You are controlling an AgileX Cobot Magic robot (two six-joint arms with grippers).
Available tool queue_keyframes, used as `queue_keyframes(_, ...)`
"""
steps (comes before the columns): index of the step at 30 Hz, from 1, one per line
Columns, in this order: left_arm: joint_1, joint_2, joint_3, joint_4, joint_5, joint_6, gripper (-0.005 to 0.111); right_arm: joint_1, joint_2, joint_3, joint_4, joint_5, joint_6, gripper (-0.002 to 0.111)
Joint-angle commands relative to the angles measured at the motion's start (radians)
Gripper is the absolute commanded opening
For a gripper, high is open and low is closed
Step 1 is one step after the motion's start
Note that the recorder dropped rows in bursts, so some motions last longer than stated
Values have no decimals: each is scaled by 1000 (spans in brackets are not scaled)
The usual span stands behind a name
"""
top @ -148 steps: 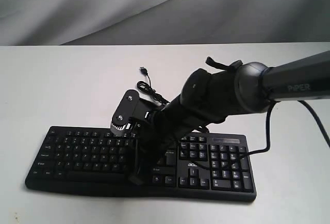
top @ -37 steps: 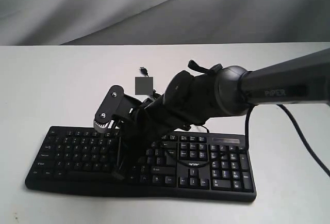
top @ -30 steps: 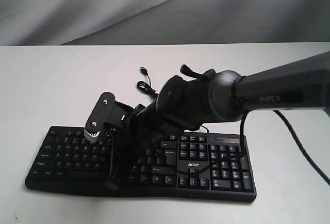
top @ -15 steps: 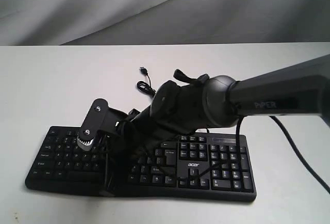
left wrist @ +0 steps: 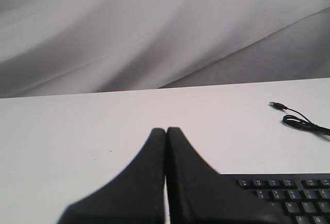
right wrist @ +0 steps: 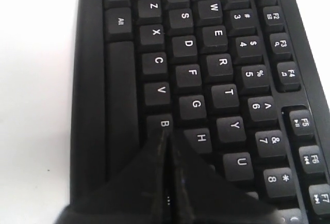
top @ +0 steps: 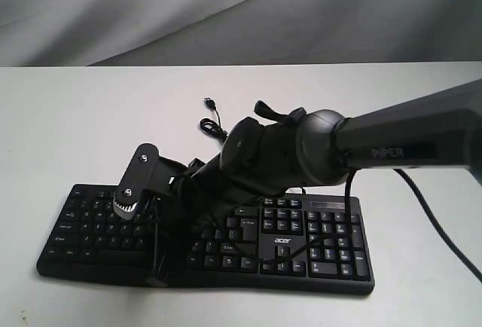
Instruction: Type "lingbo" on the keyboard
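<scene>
Right gripper [right wrist: 166, 134] farther left over keyboard [right wrist: 206, 74]; tip at B [right wrist: 164, 124], wrist-view only.

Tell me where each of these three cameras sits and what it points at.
Exterior: off the arms, on the typist's side, facing the wide black plastic keyboard; shows the right arm.
Left wrist: on the left arm, looking across the white table; shows shut left fingers.
Right wrist: looking down on the keys; shows shut right fingers near B.
Exterior and left wrist share the thin black cable.
</scene>
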Motion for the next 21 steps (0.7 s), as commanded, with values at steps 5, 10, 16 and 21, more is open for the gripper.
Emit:
queue_keyframes(5, -5, 6, 5, 0, -6, -2, 1, 3, 29, -5, 3, -3, -15, 0)
queue_keyframes(10, -5, 6, 5, 0, -6, -2, 1, 1, 9, -5, 3, 1, -15, 0)
queue_keyframes(16, -5, 6, 5, 0, -6, -2, 1, 3, 11, -55, 5, 8, -15, 0)
queue_keyframes(21, -5, 6, 5, 0, -6, -2, 1, 3, 64, -154, 5, 70, 10, 0)
